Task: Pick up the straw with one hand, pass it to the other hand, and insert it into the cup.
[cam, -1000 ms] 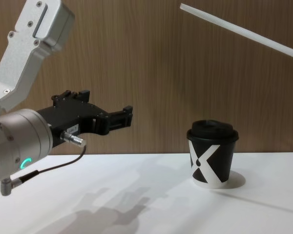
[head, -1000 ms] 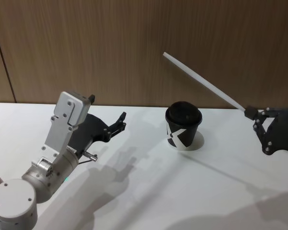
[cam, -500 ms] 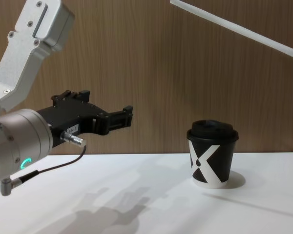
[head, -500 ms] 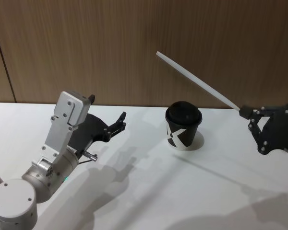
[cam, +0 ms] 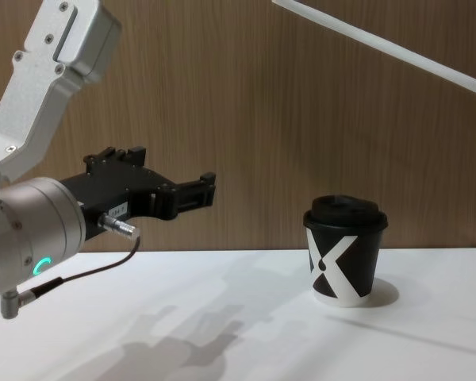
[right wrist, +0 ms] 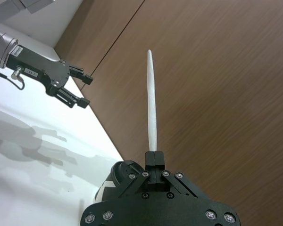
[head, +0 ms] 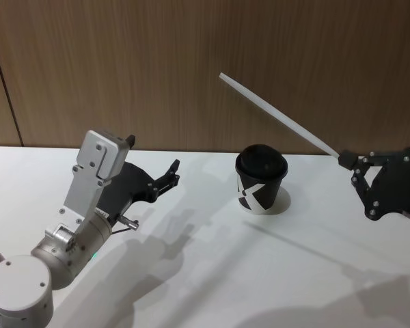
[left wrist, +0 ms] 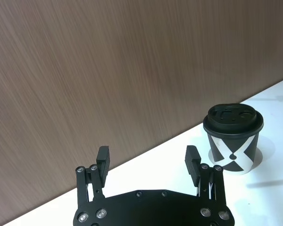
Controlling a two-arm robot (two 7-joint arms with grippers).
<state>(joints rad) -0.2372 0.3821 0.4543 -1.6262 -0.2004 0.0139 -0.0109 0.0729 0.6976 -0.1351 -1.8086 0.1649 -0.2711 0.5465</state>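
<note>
The right gripper (head: 344, 158) had its fingers clamped on one end of the straw (head: 280, 117), which slanted up above the cup (head: 261, 179). The left gripper (head: 172, 173) hovered left of the cup, fingers apart. A clean handover likely needed the straw's shaft brought squarely between them.

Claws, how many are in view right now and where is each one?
2. The left claw, open, hangs above the table left of the cup. The right claw, right of the cup, is shut on the straw at its lower end.
</note>
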